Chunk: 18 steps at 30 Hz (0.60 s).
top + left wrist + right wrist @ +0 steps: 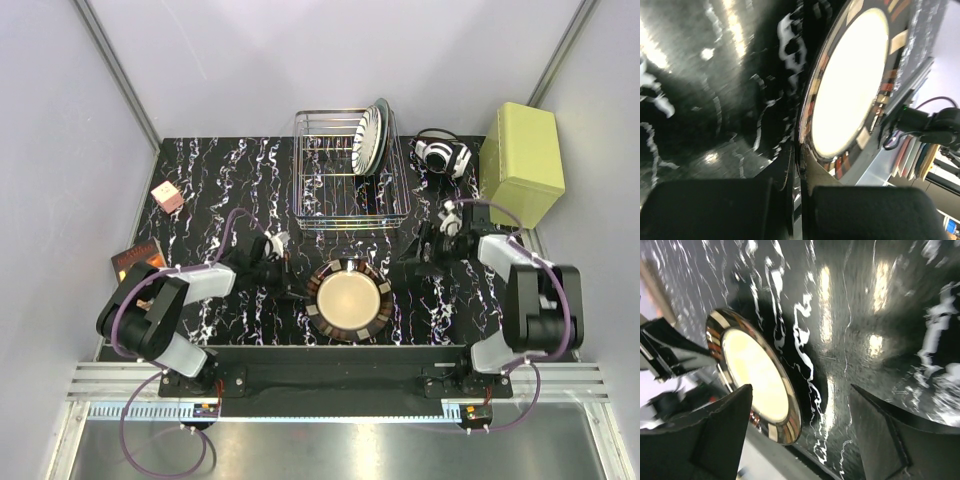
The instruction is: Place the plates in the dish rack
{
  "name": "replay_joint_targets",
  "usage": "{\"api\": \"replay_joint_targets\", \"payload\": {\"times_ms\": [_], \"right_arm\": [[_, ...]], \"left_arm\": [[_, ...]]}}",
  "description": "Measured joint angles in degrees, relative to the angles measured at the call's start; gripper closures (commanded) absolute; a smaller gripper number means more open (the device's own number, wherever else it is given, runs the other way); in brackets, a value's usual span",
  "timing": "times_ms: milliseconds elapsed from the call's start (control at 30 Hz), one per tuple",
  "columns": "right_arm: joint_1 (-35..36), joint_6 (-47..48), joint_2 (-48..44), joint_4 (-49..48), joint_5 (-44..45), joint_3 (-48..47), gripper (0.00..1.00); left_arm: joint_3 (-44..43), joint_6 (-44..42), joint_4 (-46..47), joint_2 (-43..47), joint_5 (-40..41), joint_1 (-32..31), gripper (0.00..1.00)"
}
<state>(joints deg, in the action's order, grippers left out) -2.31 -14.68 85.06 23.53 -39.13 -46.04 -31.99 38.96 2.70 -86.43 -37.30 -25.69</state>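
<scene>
The beige plate with a dark brown rim lies flat on the black marbled table, in front of the silver wire dish rack. My left gripper is at the plate's left edge. In the left wrist view its fingers are pinched almost together on the plate's rim. My right gripper is open and empty just right of the plate, which lies left of its spread fingers in the right wrist view. A striped plate and a pale green-blue plate stand on edge at the rack's right end. I cannot pick out the dark teal plate.
A solid yellow-green box stands at the back right, with a black and white headset between it and the rack. A pink cube and a dark book lie at the left. Grey walls close in both sides.
</scene>
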Motion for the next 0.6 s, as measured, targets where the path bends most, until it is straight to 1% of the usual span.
{"api": "replay_joint_targets", "payload": {"times_ms": [67, 200, 300, 400, 433, 533, 567, 600], "right_arm": [[0.09, -0.96, 3.89, -2.80, -3.50, 2.40, 0.22], [1.66, -2.27, 9.64, -5.35, -8.87, 4.13, 0.24], [6.86, -3.52, 11.52, -8.57, -11.67, 4.13, 0.26], [12.74, -5.27, 12.20, -11.72, -12.50, 4.66, 0.27], [14.10, -5.79, 12.13, -11.98, -12.55, 4.79, 0.29], [14.88, -6.99, 12.04, -12.96, -12.13, 5.49, 0.48], [14.91, -7.34, 12.15, -13.03, -11.19, 5.68, 0.52], [14.91, -7.30, 12.28, -13.07, -10.67, 5.77, 0.52]], "left_arm": [[-0.02, -1.01, -0.46, -0.11, -0.22, 0.28, 1.00], [-2.16, -2.95, -1.31, -2.43, -1.20, 0.81, 1.00], [-4.81, -3.69, -1.57, -5.29, -1.62, 1.11, 1.00], [-6.71, -3.89, -1.55, -7.30, -1.88, 1.20, 1.00], [-7.21, -4.07, -1.97, -7.78, -1.88, 1.31, 1.00], [-8.41, -4.68, -2.71, -8.59, -1.88, 2.27, 1.00], [-8.57, -4.76, -2.73, -8.68, -1.64, 2.32, 1.00], [-8.59, -4.83, -2.75, -8.68, -1.51, 2.32, 1.00]]}}
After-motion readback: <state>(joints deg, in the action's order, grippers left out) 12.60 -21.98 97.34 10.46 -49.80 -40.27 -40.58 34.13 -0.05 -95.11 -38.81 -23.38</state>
